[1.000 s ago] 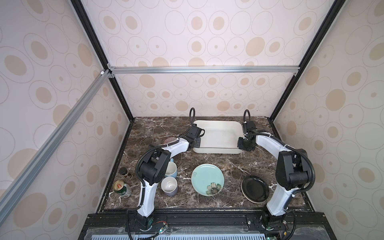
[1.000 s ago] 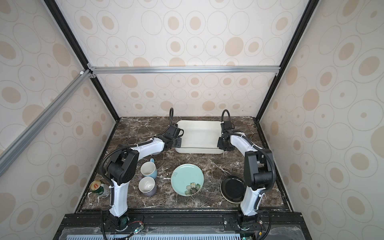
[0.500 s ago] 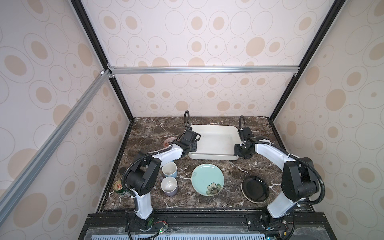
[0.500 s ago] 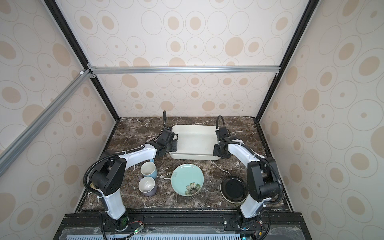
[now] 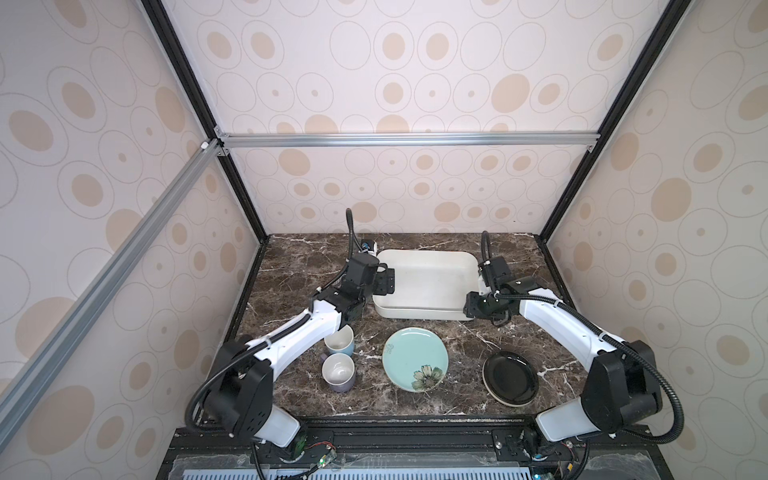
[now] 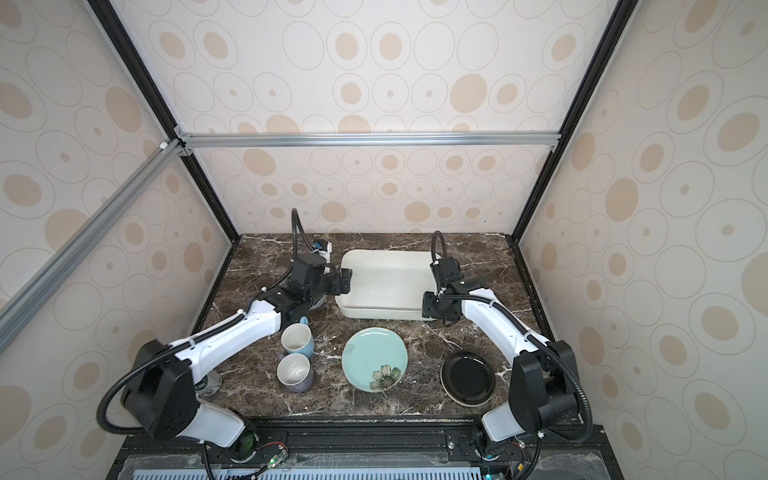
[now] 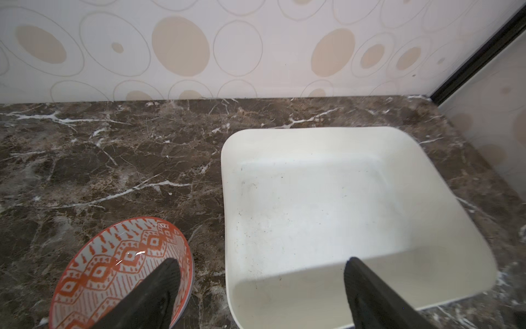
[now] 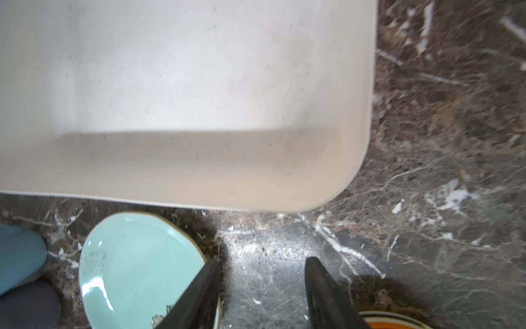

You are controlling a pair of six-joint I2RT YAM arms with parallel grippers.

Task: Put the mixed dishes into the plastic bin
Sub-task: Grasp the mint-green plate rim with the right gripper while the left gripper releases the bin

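White plastic, the bin [image 5: 424, 286] sits on the dark marble worktop [image 5: 291, 257] between the two end effectors. Every dish in view stands on the worktop outside it.

The left end effector [image 7: 262, 261] hovers at the bin's side rim with its fingers spread wide and nothing between them. In the left wrist view one finger [image 7: 159, 284] lies over the orange-patterned bowl [image 7: 113, 265], which stands just beside the bin, and its partner lies over the bin's floor.

The right end effector [image 8: 262, 260] has its fingers parted less widely and also grips nothing. It hovers over bare worktop just outside the bin's near corner on the opposite side.

The teal flower-painted plate [image 5: 415, 359] lies close beside one finger of the right end effector. The black plate [image 5: 510, 377] lies on the near side of that end effector, alongside its arm. The light-blue mug [image 5: 340, 343] and the lavender-grey mug [image 5: 338, 372] stand close together on the near side of the left end effector, next to its arm.
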